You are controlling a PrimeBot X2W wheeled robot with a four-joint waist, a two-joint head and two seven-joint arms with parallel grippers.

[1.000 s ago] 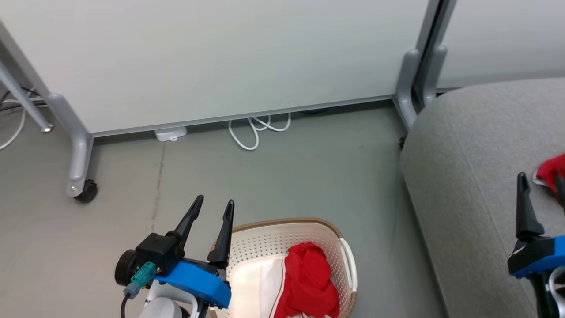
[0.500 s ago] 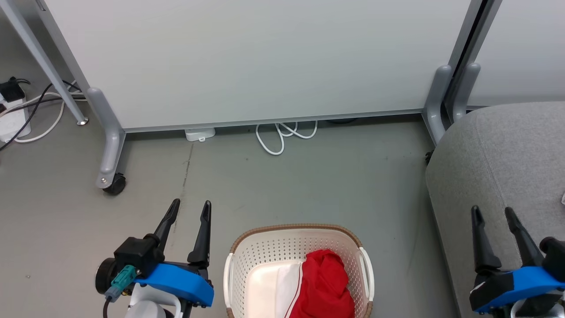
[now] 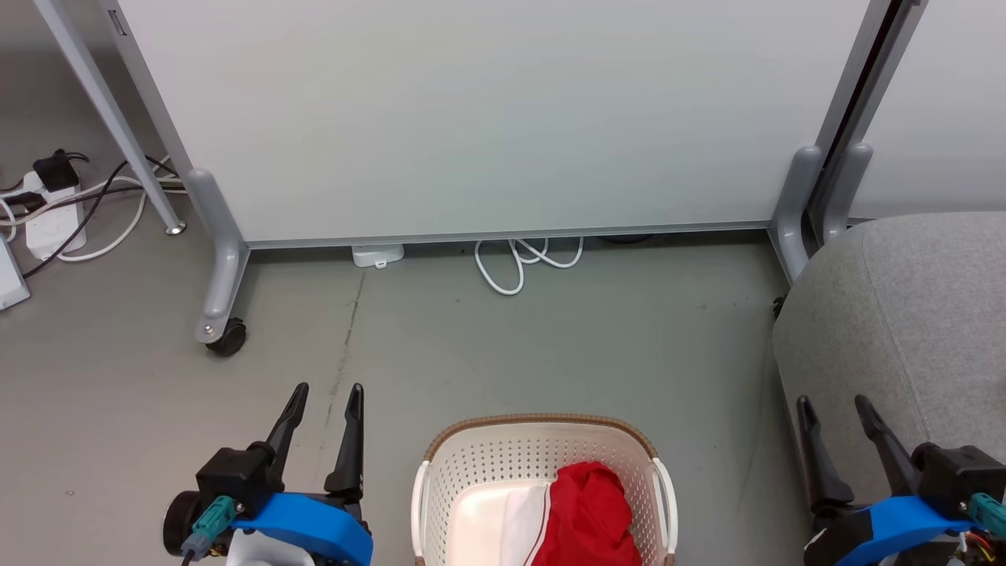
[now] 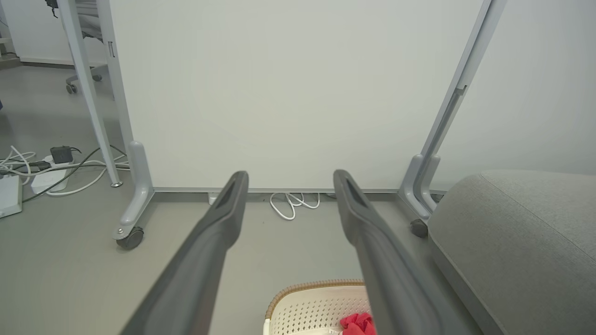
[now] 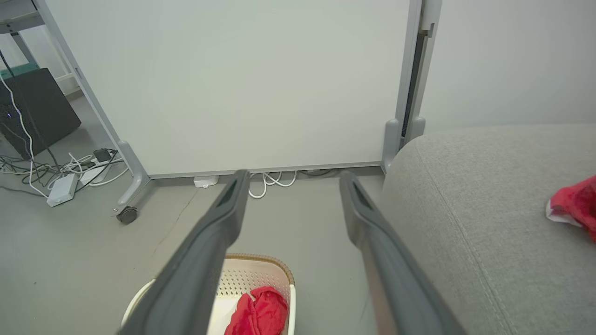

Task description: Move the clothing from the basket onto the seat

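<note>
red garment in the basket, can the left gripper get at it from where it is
Probably yes. The left gripper is open and empty beside the basket, the red garment lies uncovered inside it, and nothing stands between them.

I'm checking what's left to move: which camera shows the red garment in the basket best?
The head view: the red garment lies large and unblocked in the basket, cut by the bottom edge. The right wrist view shows it smaller; the left wrist view, just a scrap.
</note>
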